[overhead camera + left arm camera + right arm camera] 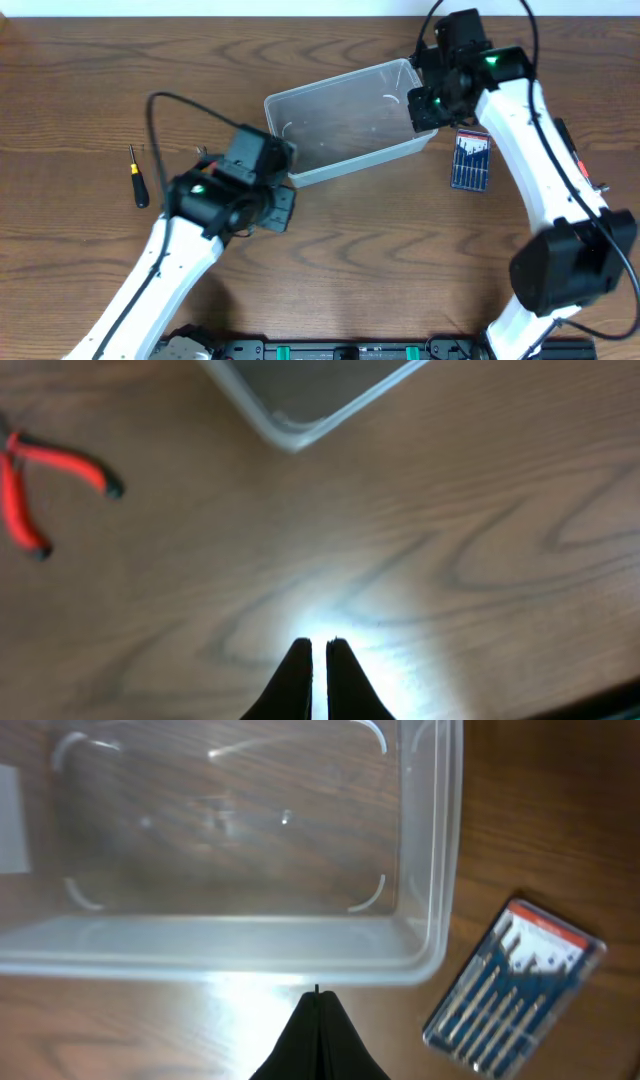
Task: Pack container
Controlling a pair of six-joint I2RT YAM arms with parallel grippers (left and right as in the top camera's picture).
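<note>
The clear plastic container (345,120) stands at the table's middle back and looks empty. My left gripper (278,208) is shut and empty, high over bare wood just in front of the container's near left corner (300,420); its tips show in the left wrist view (317,645). My right gripper (425,108) is shut and empty, high over the container's front long wall, near its right end; its tips show in the right wrist view (317,992).
A small blue case of tool bits (470,160) lies right of the container, also in the right wrist view (515,985). Red-handled pliers (40,480) lie left of my left gripper. A black screwdriver (137,177) lies at the far left.
</note>
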